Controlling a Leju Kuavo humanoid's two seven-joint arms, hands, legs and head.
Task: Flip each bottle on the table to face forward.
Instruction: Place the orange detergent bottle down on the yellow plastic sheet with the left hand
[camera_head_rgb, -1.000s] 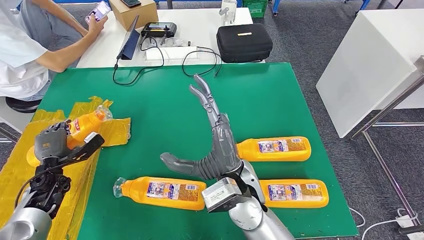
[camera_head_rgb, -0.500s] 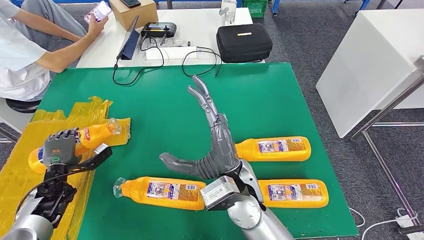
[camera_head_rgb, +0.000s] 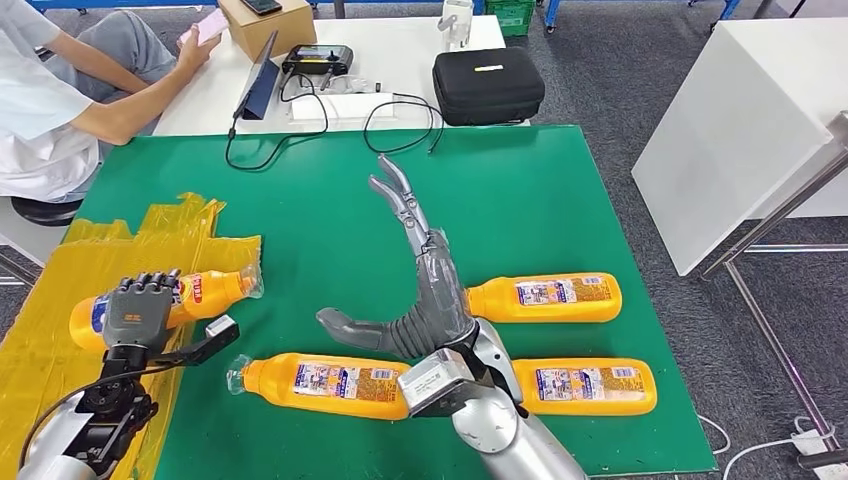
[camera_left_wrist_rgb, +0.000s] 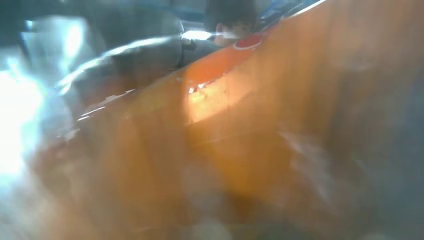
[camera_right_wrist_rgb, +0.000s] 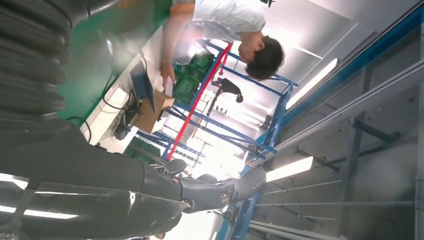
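The left robot hand (camera_head_rgb: 138, 310), at the lower left of the head view, is gripping an orange bottle (camera_head_rgb: 205, 291) around its middle, fingers curled over the top of the body and thumb reaching out underneath. The bottle is lying nearly level over the yellow plastic sheet (camera_head_rgb: 60, 275), cap pointing toward the centre of the frame, with a label partly showing beside the fingers. In the left wrist view the orange body is filling the picture as a blur, so how the fingers are seated on it cannot be told from there.

The right robot hand (camera_head_rgb: 415, 285) is hovering in the middle of the frame, spread and holding nothing, fingers pointing up the green table (camera_head_rgb: 300, 190). Three more bottles are lying on the table with labels facing up: one at lower centre (camera_head_rgb: 325, 385), one right of centre (camera_head_rgb: 545, 298) and one at lower right (camera_head_rgb: 590, 386).

The step in hand appears to be turning the fourth bottle, the one the left robot hand is holding, and laying it down. Whether its front label is fully facing up is hard to judge. The next move probably calls for finishing the roll so the label faces up, lowering the bottle until it is resting flat, then loosening the fingers without nudging it or snagging the crinkled sheet.
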